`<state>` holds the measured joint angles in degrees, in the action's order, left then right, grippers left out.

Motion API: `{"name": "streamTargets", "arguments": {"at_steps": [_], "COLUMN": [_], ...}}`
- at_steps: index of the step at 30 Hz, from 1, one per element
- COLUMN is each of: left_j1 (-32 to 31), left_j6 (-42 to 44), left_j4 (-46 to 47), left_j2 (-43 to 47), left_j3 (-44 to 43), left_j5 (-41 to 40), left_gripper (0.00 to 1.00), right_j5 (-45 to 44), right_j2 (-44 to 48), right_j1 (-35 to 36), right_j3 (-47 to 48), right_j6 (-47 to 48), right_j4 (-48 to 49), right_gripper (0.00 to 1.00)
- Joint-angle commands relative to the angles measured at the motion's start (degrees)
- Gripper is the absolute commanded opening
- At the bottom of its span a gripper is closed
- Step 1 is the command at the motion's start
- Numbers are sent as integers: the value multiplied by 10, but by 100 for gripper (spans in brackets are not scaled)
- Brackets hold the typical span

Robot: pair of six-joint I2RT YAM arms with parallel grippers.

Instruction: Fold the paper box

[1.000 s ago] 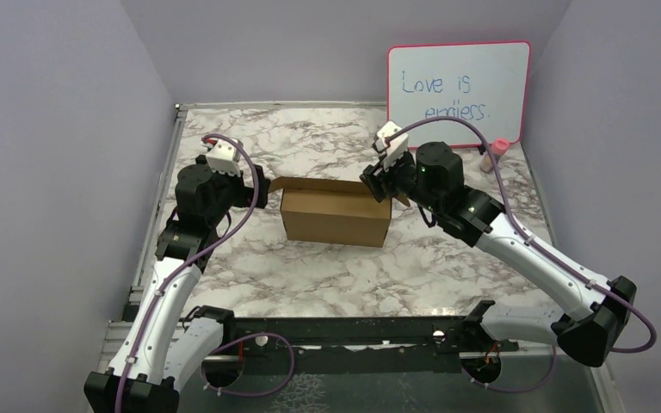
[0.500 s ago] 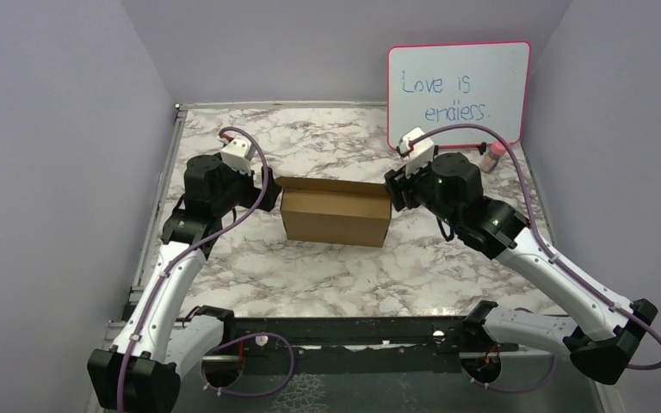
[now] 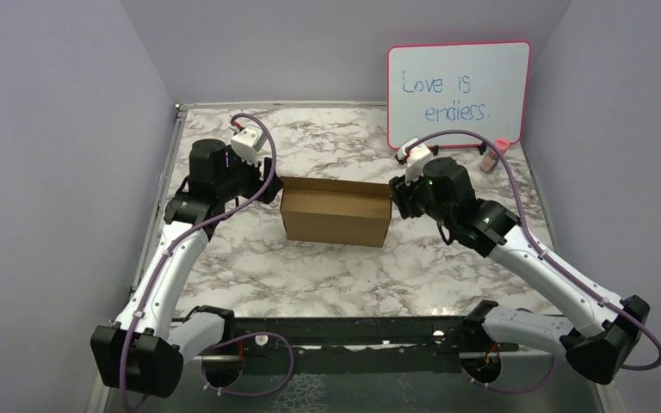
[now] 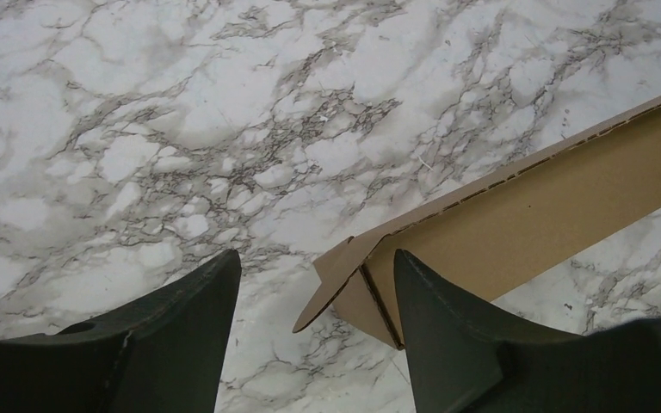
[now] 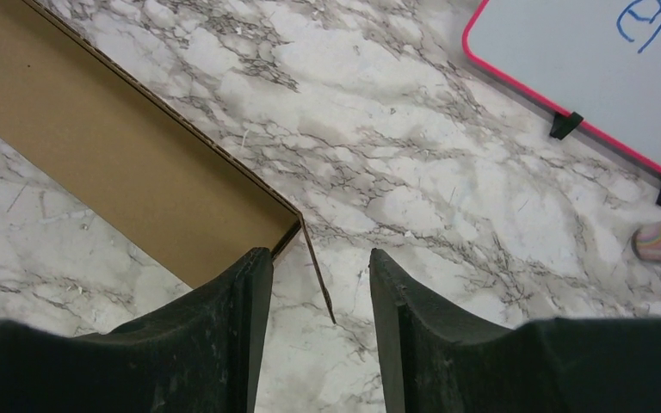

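Note:
The paper box (image 3: 336, 215) is a brown cardboard tray standing open-topped in the middle of the marble table. My left gripper (image 3: 268, 191) is at its left end. In the left wrist view that gripper (image 4: 317, 258) is open, and the box's loose end flap (image 4: 336, 284) pokes into the gap between the dark fingers (image 4: 181, 327) without being pinched. My right gripper (image 3: 398, 200) is at the box's right end. In the right wrist view it (image 5: 320, 258) is open and straddles the thin edge of the right end flap (image 5: 317, 280), with a gap on both sides.
A pink-framed whiteboard (image 3: 458, 93) with blue writing leans against the back wall at the right. A small pink-topped object (image 3: 492, 155) lies at its foot, near my right arm. A raised rail (image 3: 168, 172) runs along the table's left edge.
The left wrist has shifted a little to the right at the box's left end. The right gripper has come off the box's top right corner to its right end. The box has stayed put.

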<state>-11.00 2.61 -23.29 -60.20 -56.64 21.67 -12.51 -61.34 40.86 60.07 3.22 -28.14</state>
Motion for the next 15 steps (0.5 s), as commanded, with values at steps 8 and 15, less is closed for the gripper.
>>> {"name": "streamTargets", "arguments": {"at_steps": [8,15], "left_j1": [-3,-3], "left_j6": [22,28], "left_j4": [-32,-35], "left_j2": [-27,-37], "left_j3": [-25,-27], "left_j5": [39,40], "left_gripper": [54,30], "right_j5": [31,40], "right_j2": [-7,-8], "right_j1": [-7,-8], "right_j3": [-11,-7], "right_j6": [-7,-8], "right_j4": [10,9], "right_gripper": [37,29]}}
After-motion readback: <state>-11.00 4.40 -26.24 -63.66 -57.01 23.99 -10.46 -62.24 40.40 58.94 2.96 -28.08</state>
